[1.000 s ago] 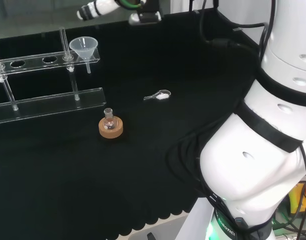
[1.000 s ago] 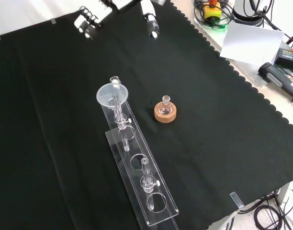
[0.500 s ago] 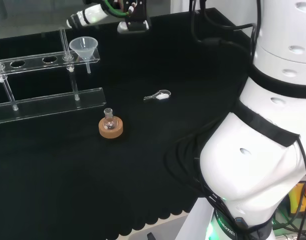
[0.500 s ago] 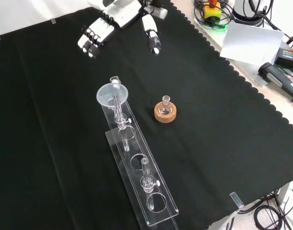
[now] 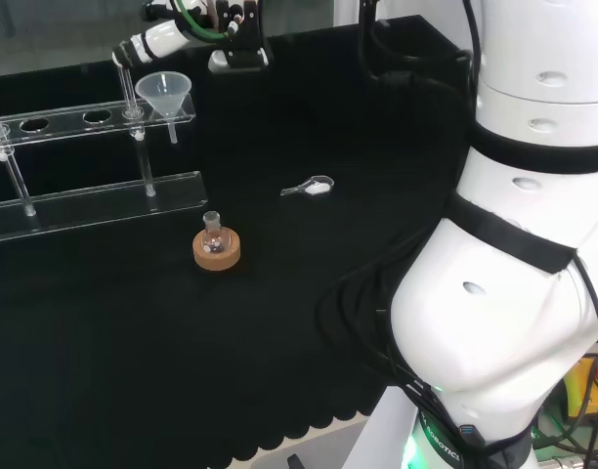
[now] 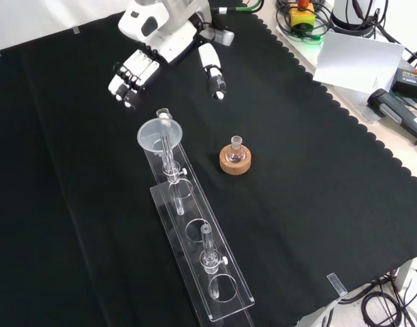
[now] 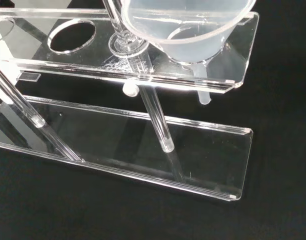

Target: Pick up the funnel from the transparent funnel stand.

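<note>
Clear plastic funnel (image 6: 159, 133) is sitting in the end hole of the transparent funnel stand (image 6: 208, 272), its stem hanging through the upper shelf; the wrist view is cutting off its rim. The hand (image 6: 164, 37) is hovering apart from it toward the cloth's far edge, fingers (image 6: 129, 73) straight and spread wide, holding nothing.

I see a clear funnel (image 6: 159, 132) in a transparent stand (image 6: 195, 235), both nearly colourless against the plain black cloth (image 6: 317, 204) with its scalloped edge. My hand (image 6: 169, 48) is white with black fingertip bands. The small clear flask (image 6: 236, 148) sits on a tan cork ring (image 6: 235, 163). My arm links (image 5: 514, 264) are white, banded black.
</note>
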Available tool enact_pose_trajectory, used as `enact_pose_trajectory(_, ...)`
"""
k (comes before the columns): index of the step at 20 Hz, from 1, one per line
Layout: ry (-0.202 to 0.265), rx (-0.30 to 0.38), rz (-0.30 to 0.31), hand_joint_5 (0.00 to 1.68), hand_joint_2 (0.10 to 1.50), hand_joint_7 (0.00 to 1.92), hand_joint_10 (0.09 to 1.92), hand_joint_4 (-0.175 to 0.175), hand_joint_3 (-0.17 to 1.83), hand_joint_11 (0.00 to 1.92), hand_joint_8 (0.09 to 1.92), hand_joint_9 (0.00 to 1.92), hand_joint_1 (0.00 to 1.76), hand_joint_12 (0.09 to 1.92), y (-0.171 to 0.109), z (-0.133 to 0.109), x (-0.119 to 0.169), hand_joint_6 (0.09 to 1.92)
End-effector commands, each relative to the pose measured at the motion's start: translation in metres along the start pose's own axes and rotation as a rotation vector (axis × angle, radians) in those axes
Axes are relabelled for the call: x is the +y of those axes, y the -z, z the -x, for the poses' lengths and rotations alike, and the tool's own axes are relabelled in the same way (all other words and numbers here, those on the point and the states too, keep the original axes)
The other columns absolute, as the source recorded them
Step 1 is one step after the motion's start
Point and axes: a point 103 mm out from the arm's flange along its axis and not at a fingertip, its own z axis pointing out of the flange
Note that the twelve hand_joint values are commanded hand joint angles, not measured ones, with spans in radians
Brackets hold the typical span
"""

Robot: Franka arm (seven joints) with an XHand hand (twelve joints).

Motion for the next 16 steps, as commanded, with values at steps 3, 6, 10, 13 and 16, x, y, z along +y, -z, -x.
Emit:
enact_pose_trajectory(3, -0.019, 0.018, -0.024, 0.0, 0.59, 0.0, 0.09, -0.008, 0.0, 0.0, 0.09, 0.0, 0.23, 0.09, -0.016, 0.008, 0.02, 0.09)
enact_pose_trajectory(6, -0.022, 0.02, -0.037, 0.0, 0.59, 0.0, 0.09, -0.009, 0.0, 0.0, 0.09, 0.0, 0.23, 0.09, -0.02, 0.012, 0.028, 0.09)
enact_pose_trajectory(10, -0.016, 0.024, -0.056, 0.0, 0.6, 0.0, 0.09, -0.011, 0.0, 0.0, 0.09, 0.0, 0.24, 0.09, -0.025, 0.016, 0.036, 0.09)
enact_pose_trajectory(13, -0.014, 0.03, -0.085, 0.0, 0.6, 0.0, 0.09, -0.012, 0.0, 0.0, 0.09, 0.0, 0.24, 0.09, -0.031, 0.02, 0.042, 0.09)
enact_pose_trajectory(16, -0.012, 0.036, -0.127, 0.0, 0.58, 0.0, 0.09, -0.013, -0.01, 0.0, 0.09, 0.0, 0.23, 0.09, -0.038, 0.022, 0.045, 0.09)
